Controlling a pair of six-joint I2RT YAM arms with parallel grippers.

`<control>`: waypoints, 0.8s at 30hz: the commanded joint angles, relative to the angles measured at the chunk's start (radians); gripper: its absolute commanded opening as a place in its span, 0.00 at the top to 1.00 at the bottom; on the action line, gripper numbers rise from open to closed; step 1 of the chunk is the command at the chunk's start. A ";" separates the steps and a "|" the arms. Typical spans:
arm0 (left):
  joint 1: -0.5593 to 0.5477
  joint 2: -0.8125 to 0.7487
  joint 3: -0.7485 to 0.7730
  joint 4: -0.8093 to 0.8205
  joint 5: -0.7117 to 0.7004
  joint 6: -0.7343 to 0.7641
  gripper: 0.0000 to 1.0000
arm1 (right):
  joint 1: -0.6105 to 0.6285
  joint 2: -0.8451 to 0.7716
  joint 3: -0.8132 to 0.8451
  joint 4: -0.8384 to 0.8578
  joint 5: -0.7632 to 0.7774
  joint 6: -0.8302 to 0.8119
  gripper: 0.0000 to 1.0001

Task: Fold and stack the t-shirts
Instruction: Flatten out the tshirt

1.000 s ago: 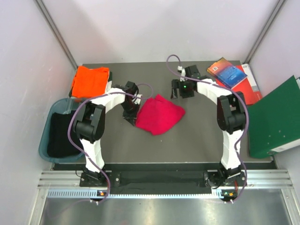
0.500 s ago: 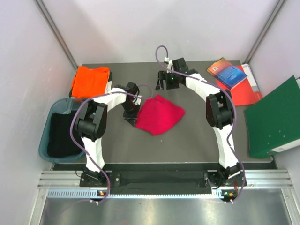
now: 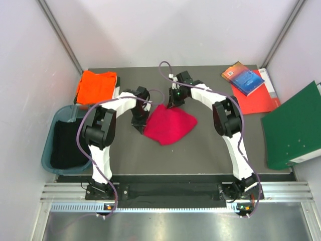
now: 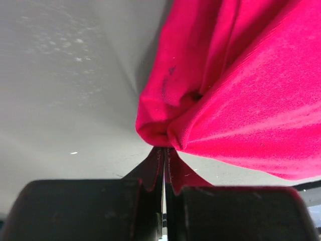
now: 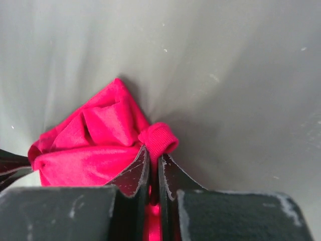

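Observation:
The crimson-red t-shirt (image 3: 169, 125) lies bunched in the middle of the dark table. My left gripper (image 3: 140, 123) is shut on its left edge; in the left wrist view the cloth (image 4: 235, 85) bulges out just past the closed fingertips (image 4: 156, 156). At the shirt's far corner my right gripper (image 3: 172, 103) is shut on it, with a ribbed hem (image 5: 158, 140) pinched between the jaws. The folded orange t-shirt (image 3: 96, 86) rests at the table's back left corner, apart from both grippers.
A teal bin (image 3: 62, 138) holding dark cloth hangs off the table's left side. Red and blue books (image 3: 251, 83) lie at the back right. A large green binder (image 3: 293, 128) leans at the right edge. Grey walls close in behind and on both sides.
My right arm swung left from the back of the table to the red shirt's far corner, and its jaws closed on the hem. The left gripper kept its hold and place.

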 commanded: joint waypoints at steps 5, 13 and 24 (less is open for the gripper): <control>0.015 -0.046 0.142 -0.019 -0.205 -0.075 1.00 | -0.002 -0.270 0.043 0.026 0.186 -0.033 1.00; 0.035 -0.075 0.302 0.005 -0.330 -0.143 0.25 | -0.028 -0.500 0.213 0.034 0.509 -0.136 1.00; 0.042 -0.100 0.264 0.038 -0.379 -0.180 0.01 | -0.038 -0.692 0.374 0.145 0.715 -0.320 1.00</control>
